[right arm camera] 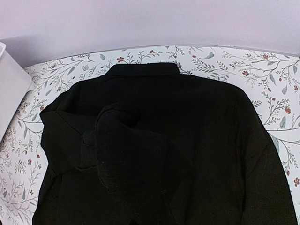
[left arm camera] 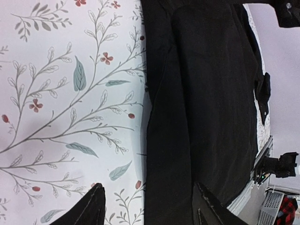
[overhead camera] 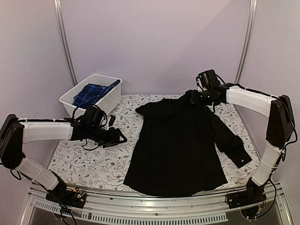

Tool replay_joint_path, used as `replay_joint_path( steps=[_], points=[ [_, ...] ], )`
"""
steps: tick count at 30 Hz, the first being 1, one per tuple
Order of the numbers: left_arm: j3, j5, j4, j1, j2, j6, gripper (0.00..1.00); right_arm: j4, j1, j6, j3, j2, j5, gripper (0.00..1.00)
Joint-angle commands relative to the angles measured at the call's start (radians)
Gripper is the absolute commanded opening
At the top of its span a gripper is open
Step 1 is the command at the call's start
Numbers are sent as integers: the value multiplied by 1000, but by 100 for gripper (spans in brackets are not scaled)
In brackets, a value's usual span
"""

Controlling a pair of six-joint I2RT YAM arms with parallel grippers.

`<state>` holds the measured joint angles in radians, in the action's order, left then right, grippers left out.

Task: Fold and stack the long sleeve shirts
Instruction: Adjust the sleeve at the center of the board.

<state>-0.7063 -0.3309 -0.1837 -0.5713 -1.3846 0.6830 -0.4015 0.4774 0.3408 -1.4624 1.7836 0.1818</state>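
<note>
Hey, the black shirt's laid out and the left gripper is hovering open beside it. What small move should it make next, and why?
Probably move the left gripper to the far left shoulder of the black shirt and close. Its open fingers are beside the shirt above the table, while the right gripper is shut, seemingly on cloth at the other shoulder.

Plain black shirt [overhead camera: 180, 140], dark blue plaid shirt [overhead camera: 93, 93], white tub [overhead camera: 114, 93], white tablecloth [overhead camera: 84, 161] printed with grey-green leaves and small red flowers
</note>
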Motion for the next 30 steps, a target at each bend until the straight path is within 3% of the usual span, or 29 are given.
replay_joint_path(
  steps=[1,10,17,21,24,27,30],
  points=[
    [-200,68,86,46,-180,-43,62,22,1,6,33,-18,-44,0],
    [-759,175,108,131,-734,-9,63,52,41,48,165,-107,-115,0],
    [-1050,177,65,142,-966,24,65,53,104,58,195,-128,-104,0],
    [-1124,187,74,153,-1044,53,63,52,121,63,200,-136,-106,0],
    [-1174,193,66,155,-1089,59,57,50,135,63,200,-140,-103,0],
    [-1213,185,59,156,-1123,61,45,47,144,64,199,-141,-102,0],
    [-1233,174,63,157,-1138,65,20,44,153,65,196,-140,-96,0]
  ],
)
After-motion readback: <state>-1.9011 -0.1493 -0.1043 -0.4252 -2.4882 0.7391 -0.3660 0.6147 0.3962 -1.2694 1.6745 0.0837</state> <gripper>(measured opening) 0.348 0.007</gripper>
